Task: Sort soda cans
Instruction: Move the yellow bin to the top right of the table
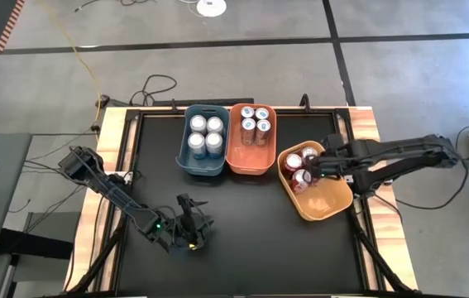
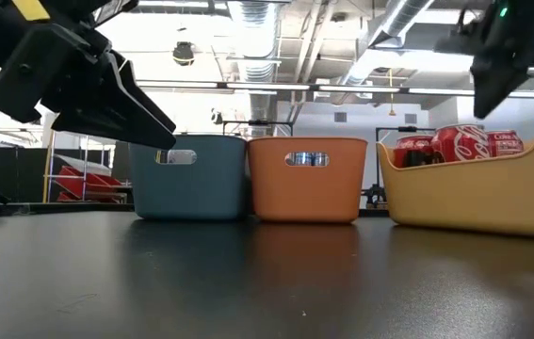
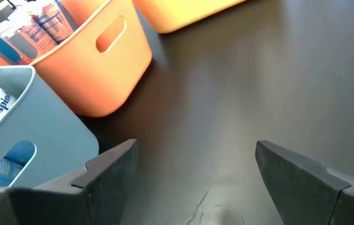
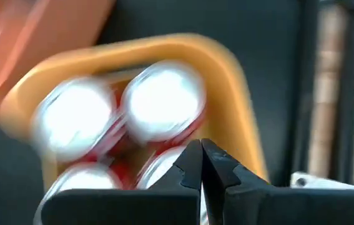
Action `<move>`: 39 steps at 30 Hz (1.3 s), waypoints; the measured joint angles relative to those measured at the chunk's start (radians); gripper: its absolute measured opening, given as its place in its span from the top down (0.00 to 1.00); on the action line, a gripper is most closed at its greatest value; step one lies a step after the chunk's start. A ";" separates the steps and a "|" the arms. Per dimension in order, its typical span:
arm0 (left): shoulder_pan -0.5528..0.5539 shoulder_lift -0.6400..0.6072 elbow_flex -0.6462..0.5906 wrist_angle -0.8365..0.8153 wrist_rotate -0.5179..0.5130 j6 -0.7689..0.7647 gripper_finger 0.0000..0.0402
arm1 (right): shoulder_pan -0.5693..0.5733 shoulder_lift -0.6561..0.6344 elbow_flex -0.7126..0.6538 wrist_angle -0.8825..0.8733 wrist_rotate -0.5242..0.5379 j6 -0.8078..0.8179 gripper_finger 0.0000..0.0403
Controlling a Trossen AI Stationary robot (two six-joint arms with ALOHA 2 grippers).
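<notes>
High view: red cans (image 1: 302, 165) crowd yellow bin (image 1: 327, 205); orange bin (image 1: 249, 157) beside.

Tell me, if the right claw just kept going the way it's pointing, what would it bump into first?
Most likely the red soda cans in the yellow bin. The right gripper, fingers shut, hangs over that bin, pointing down at their silver tops. Which can comes first is hard to say.

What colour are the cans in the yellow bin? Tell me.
Red cylindrical metal soda cans with silver tops, in the yellow plastic bin; low view shows them best.
</notes>
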 joint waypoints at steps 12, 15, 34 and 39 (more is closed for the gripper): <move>-0.004 0.000 0.000 -0.007 0.000 -0.010 0.21 | 0.463 -0.007 0.095 -0.014 -0.348 0.058 1.00; -0.004 0.000 0.000 -0.004 -0.001 -0.011 0.21 | 0.592 0.002 0.095 -0.030 -0.366 0.178 1.00; 0.002 0.000 0.000 0.066 -0.001 0.014 0.21 | 0.855 0.312 0.035 0.074 -0.471 0.242 1.00; 0.014 0.000 0.000 0.068 0.000 0.027 0.21 | 0.799 0.361 0.036 0.077 -0.393 0.128 1.00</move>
